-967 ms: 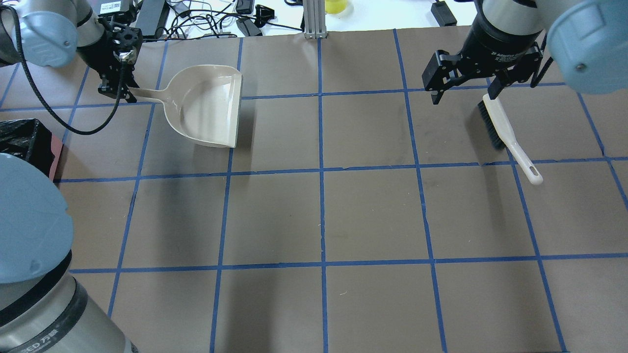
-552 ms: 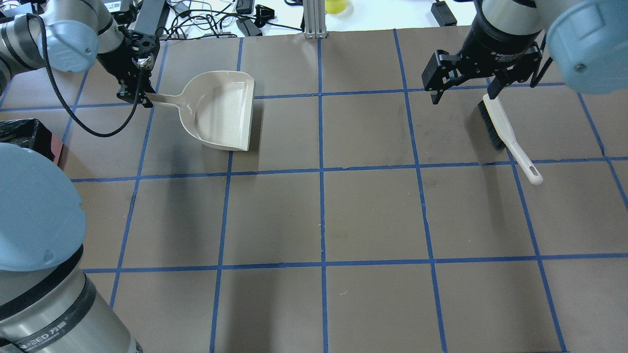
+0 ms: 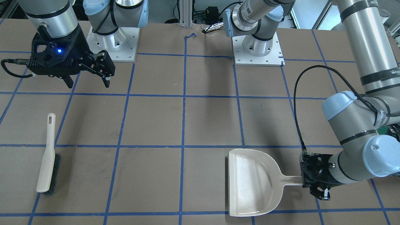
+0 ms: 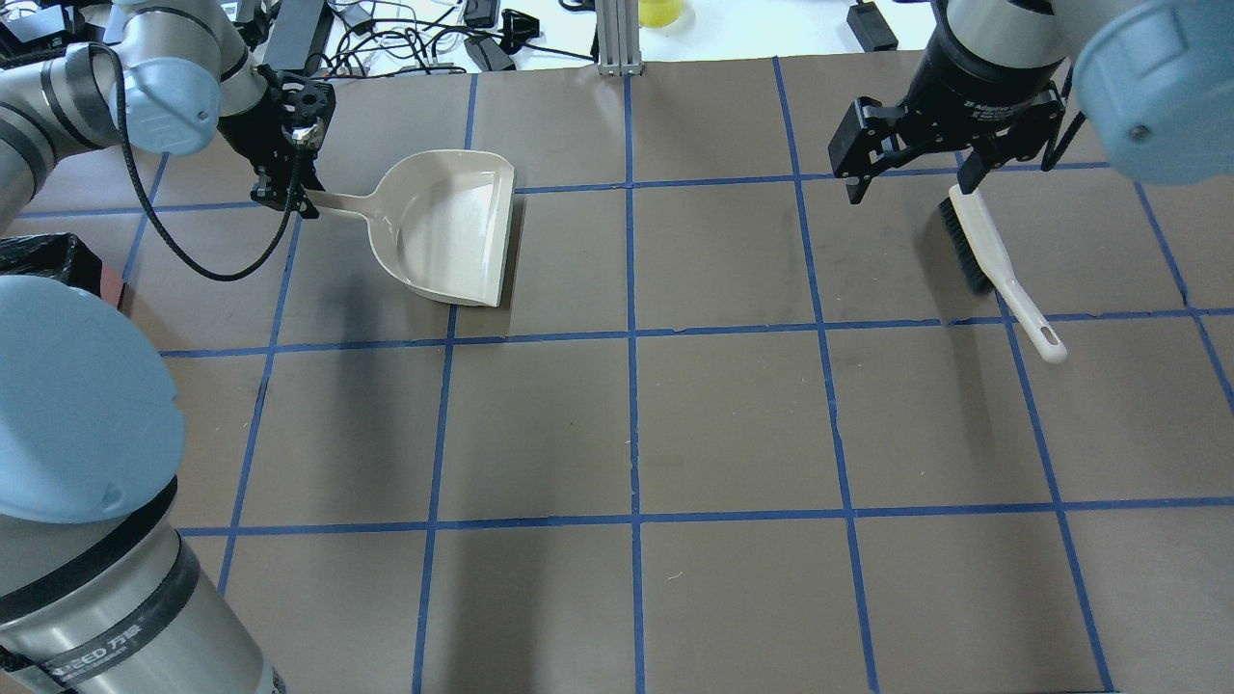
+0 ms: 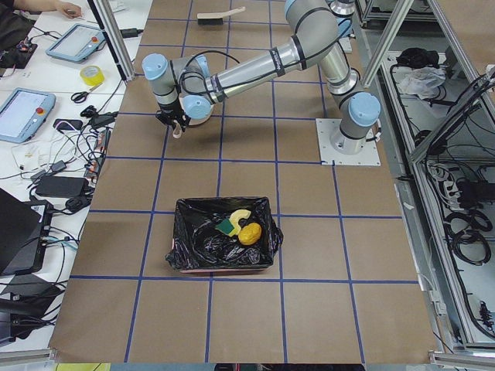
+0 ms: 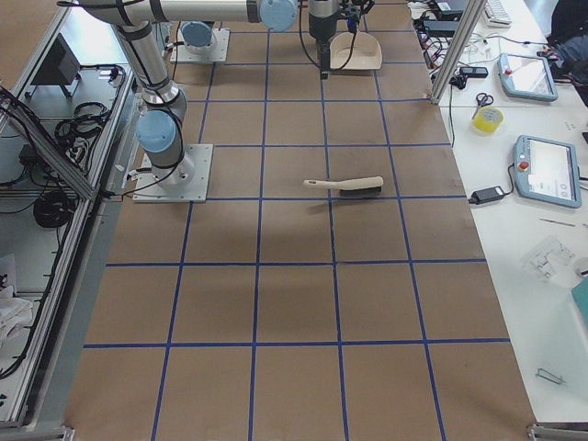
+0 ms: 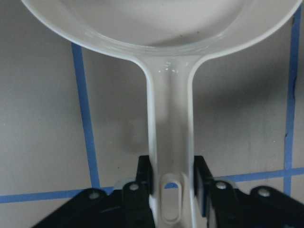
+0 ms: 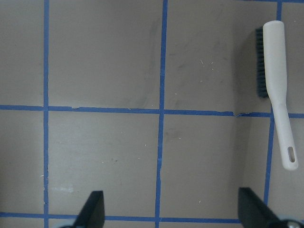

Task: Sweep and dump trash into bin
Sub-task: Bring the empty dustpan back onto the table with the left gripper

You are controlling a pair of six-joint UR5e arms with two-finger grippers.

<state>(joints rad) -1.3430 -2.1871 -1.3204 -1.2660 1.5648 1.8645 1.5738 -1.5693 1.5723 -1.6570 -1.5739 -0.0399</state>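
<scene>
The trash (image 5: 247, 232), a golden-brown lump with a yellow and green sponge piece, lies inside the bin (image 5: 182, 251), a pink box lined with a black bag; its corner shows at the overhead view's left edge (image 4: 48, 265). My left gripper (image 4: 289, 198) (image 3: 315, 184) (image 7: 173, 190) is shut on the handle of the empty beige dustpan (image 4: 453, 226) (image 3: 253, 184) (image 7: 166, 28). My right gripper (image 4: 911, 188) (image 3: 87, 82) (image 8: 173, 209) is open and empty above the table, beside the brush (image 4: 993, 255) (image 3: 47, 162) (image 8: 275, 80), which lies flat.
The table is brown paper with a blue tape grid. Cables, tablets and a tape roll (image 5: 91, 75) lie on the white bench beyond the far edge. An aluminium post (image 4: 617, 39) stands at the far middle.
My left gripper has carried the dustpan to the right, away from the bin, and turned it a little. The right gripper and the brush have not moved.
</scene>
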